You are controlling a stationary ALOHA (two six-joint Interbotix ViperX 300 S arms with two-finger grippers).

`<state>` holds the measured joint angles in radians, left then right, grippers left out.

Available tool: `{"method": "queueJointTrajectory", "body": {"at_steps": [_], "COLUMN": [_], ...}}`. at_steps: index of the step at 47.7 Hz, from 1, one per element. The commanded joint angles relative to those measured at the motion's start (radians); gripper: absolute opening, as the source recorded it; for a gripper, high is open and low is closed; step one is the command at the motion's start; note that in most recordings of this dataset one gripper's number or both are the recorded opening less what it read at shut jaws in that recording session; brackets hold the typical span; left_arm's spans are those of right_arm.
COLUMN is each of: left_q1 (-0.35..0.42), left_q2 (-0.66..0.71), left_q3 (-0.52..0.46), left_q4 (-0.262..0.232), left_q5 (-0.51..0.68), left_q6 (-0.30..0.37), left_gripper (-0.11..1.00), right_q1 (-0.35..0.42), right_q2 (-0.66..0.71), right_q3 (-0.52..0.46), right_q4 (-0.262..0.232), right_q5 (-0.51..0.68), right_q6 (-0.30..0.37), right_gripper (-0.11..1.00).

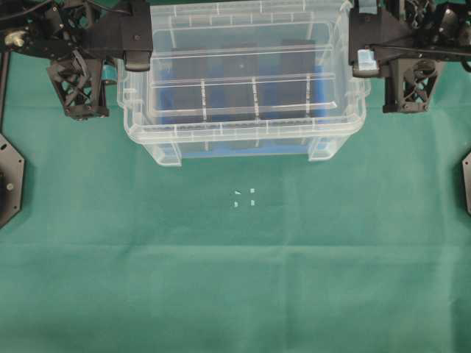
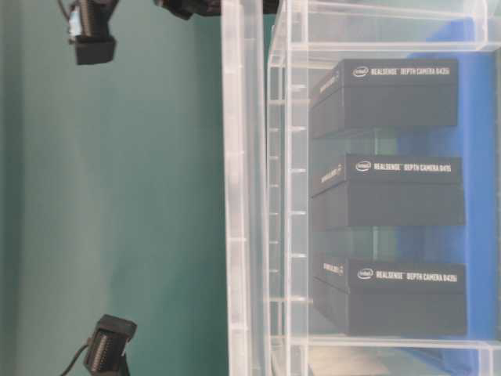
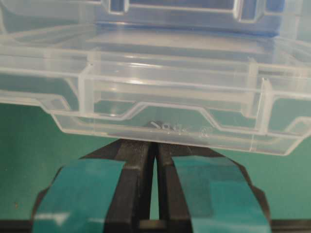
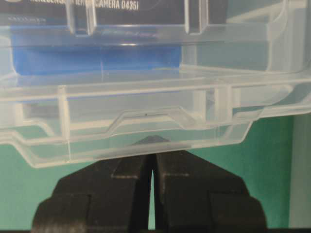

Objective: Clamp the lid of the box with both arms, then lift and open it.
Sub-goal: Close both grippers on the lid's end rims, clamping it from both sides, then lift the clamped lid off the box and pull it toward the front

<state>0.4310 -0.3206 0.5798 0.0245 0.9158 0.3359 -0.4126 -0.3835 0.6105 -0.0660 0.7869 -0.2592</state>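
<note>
The clear lid (image 1: 243,131) is level just above the box (image 1: 318,150), a deep clear tub at the back centre of the green cloth. The tub holds a blue base insert (image 1: 276,99) and three black blocks (image 2: 391,94). My left gripper (image 1: 137,60), banded with teal tape, is shut on nothing by the lid's left side tab (image 3: 170,127), its tips (image 3: 154,143) tucked under the tab. My right gripper (image 1: 366,65) is shut on nothing by the lid's right side tab (image 4: 146,133), its tips (image 4: 152,156) partly under the plastic. In the table-level view the lid (image 2: 244,196) stands slightly apart from the tub rim (image 2: 286,196).
Small white marks (image 1: 245,197) lie on the green cloth in front of the tub. Black base plates sit at the left edge (image 1: 9,180) and the right edge (image 1: 466,180). The lattice wrist frames (image 1: 77,88) (image 1: 412,84) flank the tub.
</note>
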Motion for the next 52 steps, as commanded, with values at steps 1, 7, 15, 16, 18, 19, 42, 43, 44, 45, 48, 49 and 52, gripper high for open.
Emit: {"method": "queueJointTrajectory", "body": {"at_steps": [1,7,15,16,18,19,42,43,44,45,48,49,52], "left_q1": [-0.028,-0.034,-0.037,-0.037,-0.037,-0.037,-0.072,-0.077,-0.08,-0.084,-0.098,-0.104,-0.126], "left_q2": [-0.015,-0.015,-0.015,-0.015,-0.015,-0.017,-0.057,-0.058,-0.061,-0.061,-0.067,-0.067,-0.072], "left_q3": [-0.066,-0.086,-0.103,-0.103,-0.103,-0.101,-0.092,-0.091,-0.091,-0.089,-0.087,-0.086,-0.081], "left_q4": [-0.009,-0.009,-0.009,-0.009,-0.009,-0.009,-0.009,-0.009,-0.009,-0.009,-0.009,-0.009,-0.009], "left_q5": [-0.005,0.012,0.035,0.037,0.038,0.038,0.077,0.08,0.083,0.084,0.087,0.087,0.089], "left_q6": [-0.008,-0.008,-0.008,-0.008,-0.008,-0.008,-0.049,-0.052,-0.057,-0.061,-0.08,-0.087,-0.112], "left_gripper": [0.01,0.01,0.01,0.01,0.01,0.01,0.01,0.01,0.01,0.01,0.01,0.01,0.01], "right_q1": [0.043,0.048,0.049,0.049,0.049,0.051,0.084,0.087,0.091,0.095,0.107,0.114,0.126], "right_q2": [-0.021,-0.028,-0.029,-0.028,-0.028,-0.028,-0.029,-0.029,-0.029,-0.029,-0.031,-0.031,-0.032], "right_q3": [-0.069,-0.084,-0.091,-0.091,-0.091,-0.091,-0.091,-0.091,-0.091,-0.091,-0.091,-0.091,-0.091], "right_q4": [0.006,0.006,0.006,0.006,0.006,0.006,0.005,0.005,0.005,0.005,0.005,0.005,0.003], "right_q5": [0.0,0.021,0.035,0.035,0.037,0.038,0.08,0.08,0.081,0.083,0.084,0.086,0.089], "right_q6": [0.015,0.015,0.017,0.017,0.017,0.017,0.064,0.066,0.069,0.072,0.08,0.083,0.094], "right_gripper": [0.0,0.0,0.0,0.0,0.0,0.0,0.0,0.0,0.0,0.0,0.0,0.0,0.0]}}
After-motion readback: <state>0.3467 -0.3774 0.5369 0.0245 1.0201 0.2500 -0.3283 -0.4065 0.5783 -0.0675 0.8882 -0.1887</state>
